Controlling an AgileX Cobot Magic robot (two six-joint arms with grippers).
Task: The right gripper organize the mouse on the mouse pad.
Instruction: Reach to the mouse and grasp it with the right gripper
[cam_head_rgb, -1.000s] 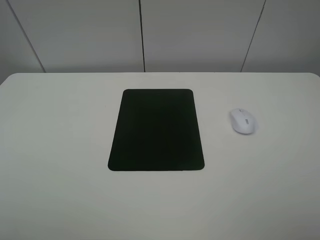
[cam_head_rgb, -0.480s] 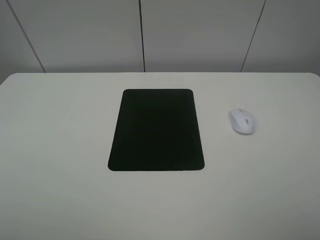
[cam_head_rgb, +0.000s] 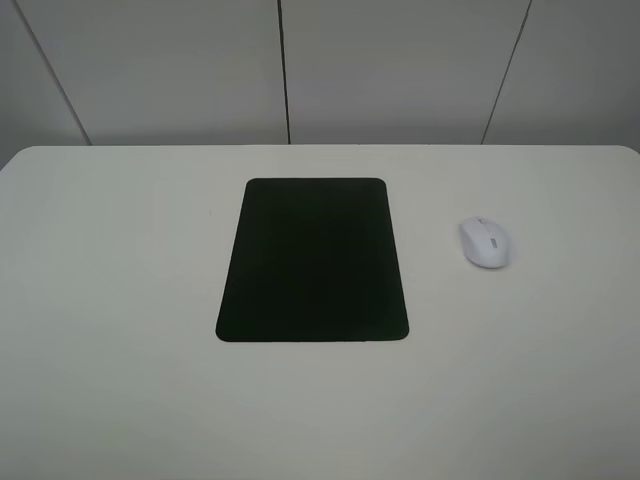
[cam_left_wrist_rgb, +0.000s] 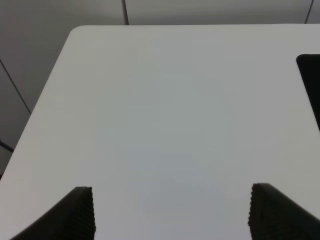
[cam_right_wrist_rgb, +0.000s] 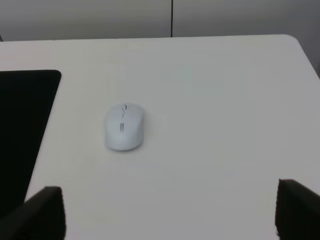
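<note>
Nothing has moved in the last second (so the job has not begun). The white mouse (cam_head_rgb: 485, 243) sits at the right of the frame, apart from the black mouse pad (cam_head_rgb: 313, 260) in the middle. The right gripper (cam_right_wrist_rgb: 170, 212) has its fingers wide apart, holding nothing.

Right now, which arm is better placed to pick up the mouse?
The right. The right tool, open, faces the mouse, which lies on the table right of the pad. The left tool sees only table and the pad's edge.
</note>
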